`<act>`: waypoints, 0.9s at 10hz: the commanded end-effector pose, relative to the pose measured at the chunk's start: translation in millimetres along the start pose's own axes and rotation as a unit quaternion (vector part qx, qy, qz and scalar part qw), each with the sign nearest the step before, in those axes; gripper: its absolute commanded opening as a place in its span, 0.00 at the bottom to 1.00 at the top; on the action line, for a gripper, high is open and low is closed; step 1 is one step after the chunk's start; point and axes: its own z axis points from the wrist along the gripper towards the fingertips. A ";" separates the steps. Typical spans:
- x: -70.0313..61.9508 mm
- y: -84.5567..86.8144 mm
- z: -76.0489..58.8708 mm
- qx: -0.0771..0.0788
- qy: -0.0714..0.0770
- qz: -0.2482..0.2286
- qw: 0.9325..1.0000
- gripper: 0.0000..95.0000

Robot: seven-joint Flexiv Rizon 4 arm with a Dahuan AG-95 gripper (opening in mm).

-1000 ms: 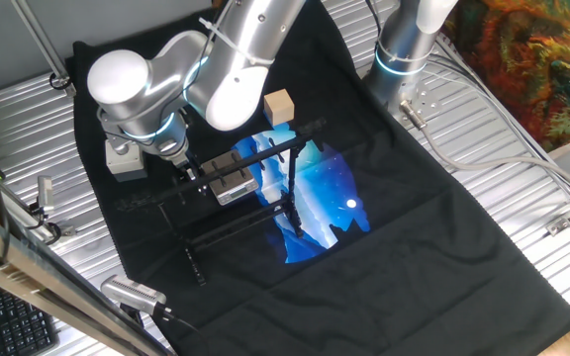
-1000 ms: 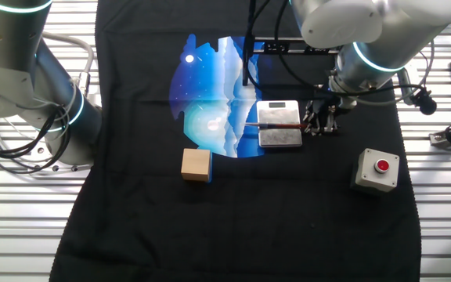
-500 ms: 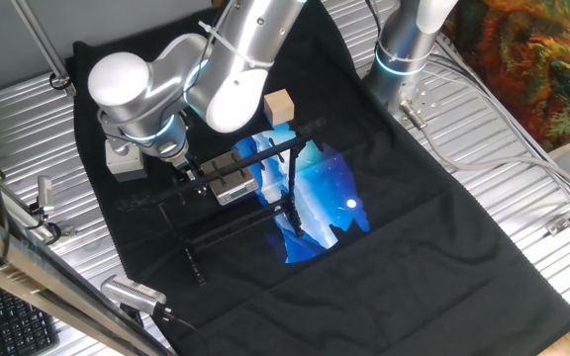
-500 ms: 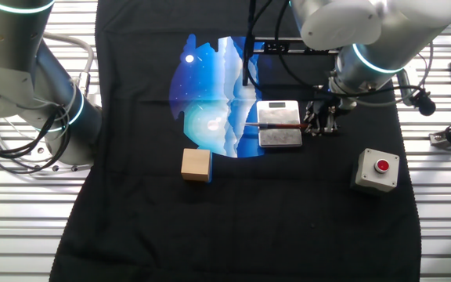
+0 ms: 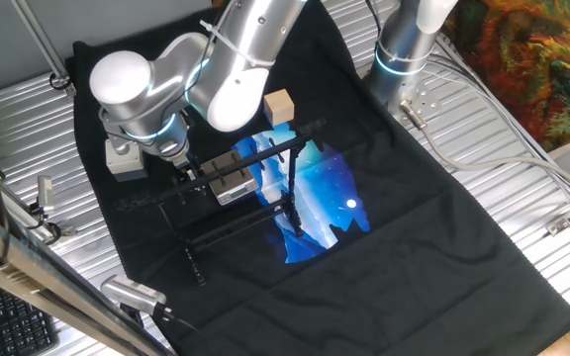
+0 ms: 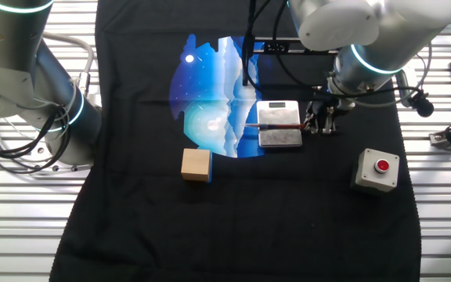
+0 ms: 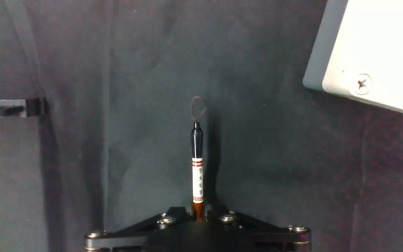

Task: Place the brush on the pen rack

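Observation:
The grey digital scale [image 6: 280, 124] stands on the black cloth beside the blue picture; it also shows in one fixed view [image 5: 228, 179]. The thin reddish-brown brush [image 6: 275, 124] lies level across the scale's top, its pale tip pointing left. My gripper [image 6: 319, 122] is at the scale's right side, shut on the brush's back end. In the hand view the jaws [image 7: 196, 208] are closed on the shaft, and the brush's end [image 7: 196, 164], with a white band and dark tip, sticks out ahead over bare cloth. In one fixed view the gripper [image 5: 188, 174] is left of the scale.
A wooden cube [image 6: 196, 165] sits left of and nearer than the scale. A grey box with a red button [image 6: 378, 169] stands to the right, and its corner shows in the hand view [image 7: 369, 56]. Long black rods [image 5: 265, 148] cross just behind the scale. A second arm's base [image 6: 45, 102] is at the left.

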 end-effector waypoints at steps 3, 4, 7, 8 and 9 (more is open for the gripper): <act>-0.3 0.1 -0.9 0.002 -0.006 -0.003 1.000 0.00; -0.8 0.3 -4.8 0.004 -0.013 -0.008 1.000 0.00; -0.4 1.9 -39.2 0.008 -0.047 -0.041 0.998 0.00; 1.8 3.7 -57.1 0.008 -0.057 -0.056 0.997 0.00; 4.4 5.6 -70.7 0.009 -0.067 -0.070 0.995 0.00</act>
